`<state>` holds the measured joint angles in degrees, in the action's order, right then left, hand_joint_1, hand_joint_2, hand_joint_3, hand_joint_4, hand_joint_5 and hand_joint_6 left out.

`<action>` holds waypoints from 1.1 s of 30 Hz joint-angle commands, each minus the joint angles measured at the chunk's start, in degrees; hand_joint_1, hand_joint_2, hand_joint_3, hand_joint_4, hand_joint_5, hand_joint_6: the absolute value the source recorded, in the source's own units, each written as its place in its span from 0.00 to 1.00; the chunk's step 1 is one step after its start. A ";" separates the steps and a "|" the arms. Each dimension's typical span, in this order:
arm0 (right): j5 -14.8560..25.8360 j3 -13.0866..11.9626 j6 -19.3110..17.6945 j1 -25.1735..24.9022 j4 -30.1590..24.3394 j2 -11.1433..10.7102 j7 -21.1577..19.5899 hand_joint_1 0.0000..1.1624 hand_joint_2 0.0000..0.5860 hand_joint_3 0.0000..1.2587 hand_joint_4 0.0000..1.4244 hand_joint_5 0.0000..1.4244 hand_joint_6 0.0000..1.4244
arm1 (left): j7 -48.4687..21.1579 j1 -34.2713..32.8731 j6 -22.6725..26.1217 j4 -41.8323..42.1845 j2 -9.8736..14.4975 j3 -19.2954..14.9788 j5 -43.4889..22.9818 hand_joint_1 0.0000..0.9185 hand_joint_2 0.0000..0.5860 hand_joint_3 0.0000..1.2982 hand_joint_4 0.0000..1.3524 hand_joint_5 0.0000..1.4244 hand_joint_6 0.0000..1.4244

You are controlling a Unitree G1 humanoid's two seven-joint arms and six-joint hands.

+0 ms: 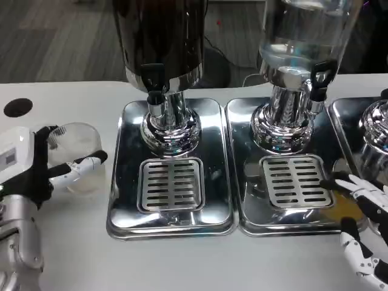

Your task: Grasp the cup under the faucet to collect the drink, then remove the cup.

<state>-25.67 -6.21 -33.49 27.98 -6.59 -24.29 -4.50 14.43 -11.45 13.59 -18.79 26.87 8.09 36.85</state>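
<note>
A clear plastic cup (77, 151) stands on the white table, left of the left drip tray (124, 206). My left hand (33, 167) grips it, with one finger across its front and another behind its rim. The cup looks empty. The dark dispenser's faucet (154, 82) hangs over the left tray's grate (171, 183), well to the right of the cup. My right hand (364, 221) hovers open, fingers spread, over the front right corner of the right tray (248, 212).
A clear-tank dispenser with its faucet (318, 79) stands on the right tray above a second grate (295, 180). A third dispenser base (376, 130) shows at the far right edge. A black disc (17, 107) lies on the table at the far left.
</note>
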 commanded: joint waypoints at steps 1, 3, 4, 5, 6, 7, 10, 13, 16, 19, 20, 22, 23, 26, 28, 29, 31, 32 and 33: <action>0.38 -0.31 -0.98 0.04 0.17 0.03 -0.19 0.39 1.00 0.19 0.09 0.08 0.02 | 2.98 1.10 -1.91 0.76 -0.20 0.43 0.95 0.36 0.16 0.32 0.32 0.39 0.46; 0.33 -0.23 -0.86 0.01 0.07 0.08 -0.09 0.39 1.00 0.19 0.09 0.08 0.02 | 3.92 1.48 -2.48 1.03 -0.42 0.19 0.78 0.36 0.17 0.34 0.33 0.39 0.47; 0.25 -0.15 -0.82 -0.01 0.03 0.11 -0.07 0.39 1.00 0.19 0.09 0.08 0.02 | 4.39 1.70 -2.72 1.25 -0.47 0.11 0.80 0.36 0.17 0.34 0.33 0.39 0.47; 0.20 -0.09 -0.80 -0.03 0.02 0.13 -0.06 0.39 1.00 0.19 0.09 0.08 0.02 | 4.90 2.05 -3.04 1.66 -0.51 -0.09 0.72 0.36 0.17 0.34 0.33 0.39 0.47; 0.10 0.04 -0.80 -0.05 0.01 0.19 -0.05 0.39 1.00 0.19 0.09 0.08 0.02 | 5.27 2.31 -3.28 1.95 -0.54 -0.24 0.65 0.36 0.17 0.34 0.34 0.39 0.47; -0.05 0.17 -0.78 -0.07 0.01 0.23 -0.06 0.39 1.00 0.19 0.09 0.08 0.02 | 5.57 2.58 -3.47 2.27 -0.54 -0.38 0.58 0.36 0.17 0.34 0.34 0.39 0.47; -0.28 0.44 -0.74 -0.15 -0.04 0.29 -0.07 0.39 1.00 0.19 0.09 0.08 0.02 | 6.07 3.31 -3.90 3.18 -0.61 -1.08 0.10 0.36 0.17 0.34 0.34 0.40 0.47; -0.31 0.68 -0.68 -0.35 -0.03 0.31 -0.11 0.39 1.00 0.19 0.09 0.08 0.02 | 6.43 4.25 -4.46 4.79 -0.63 -2.05 -0.30 0.36 0.17 0.34 0.34 0.40 0.47; -0.44 0.91 -0.64 -0.56 -0.12 0.31 -0.09 0.39 1.00 0.19 0.09 0.08 0.02 | 6.63 5.20 -5.18 6.91 -0.63 -2.75 -0.53 0.36 0.17 0.34 0.34 0.40 0.47; -0.55 1.09 -0.64 -0.66 -0.28 0.30 -0.04 0.39 1.00 0.19 0.09 0.08 0.02 | 6.53 6.18 -5.76 9.65 -0.76 -3.18 -0.20 0.36 0.17 0.35 0.34 0.40 0.47; -0.56 1.12 -0.64 -0.68 -0.29 0.29 -0.05 0.39 1.00 0.19 0.09 0.08 0.02 | 6.37 6.37 -5.83 10.38 -0.81 -3.27 -0.06 0.36 0.17 0.35 0.35 0.40 0.47; -0.49 1.16 -0.63 -0.73 -0.28 0.30 -0.04 0.39 1.00 0.19 0.09 0.08 0.02 | 6.10 6.61 -5.91 11.60 -0.90 -3.40 0.06 0.36 0.17 0.35 0.35 0.40 0.47; -0.48 1.17 -0.63 -0.73 -0.27 0.30 -0.04 0.39 1.00 0.19 0.09 0.08 0.02 | 5.93 6.70 -5.92 12.28 -0.96 -3.44 0.08 0.36 0.17 0.35 0.35 0.40 0.47; -0.44 1.15 -0.71 -0.62 -0.30 0.31 -0.06 0.39 1.00 0.19 0.09 0.08 0.02 | 5.59 6.80 -6.07 13.51 -1.09 -3.30 0.22 0.36 0.17 0.35 0.35 0.40 0.47; -0.38 1.10 -0.82 -0.49 -0.29 0.30 -0.10 0.38 1.00 0.19 0.09 0.08 0.02 | 5.23 6.48 -6.20 13.81 -1.39 -2.77 0.43 0.36 0.17 0.35 0.35 0.41 0.47; -0.34 1.06 -0.91 -0.40 -0.27 0.29 -0.12 0.38 1.00 0.19 0.09 0.08 0.02 | 5.09 6.31 -6.24 13.88 -1.60 -2.52 0.50 0.36 0.17 0.35 0.35 0.41 0.47; -0.30 1.01 -1.02 -0.28 -0.27 0.27 -0.16 0.38 1.00 0.19 0.09 0.08 0.02 | 4.88 5.95 -6.24 13.79 -2.01 -2.00 0.64 0.36 0.17 0.35 0.35 0.41 0.47; -0.25 0.97 -1.07 -0.22 -0.29 0.26 -0.18 0.38 1.00 0.19 0.09 0.08 0.02 | 4.75 5.70 -6.22 13.61 -2.19 -1.61 0.85 0.36 0.17 0.35 0.35 0.41 0.47; -0.22 0.94 -1.10 -0.18 -0.31 0.26 -0.19 0.38 1.00 0.19 0.09 0.08 0.02 | 4.57 5.25 -6.17 13.09 -2.64 -0.90 1.10 0.36 0.17 0.35 0.35 0.41 0.47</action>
<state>-25.95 -5.19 -33.68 27.41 -6.62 -24.21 -4.50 19.19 -4.62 8.33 -6.12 24.91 5.96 36.74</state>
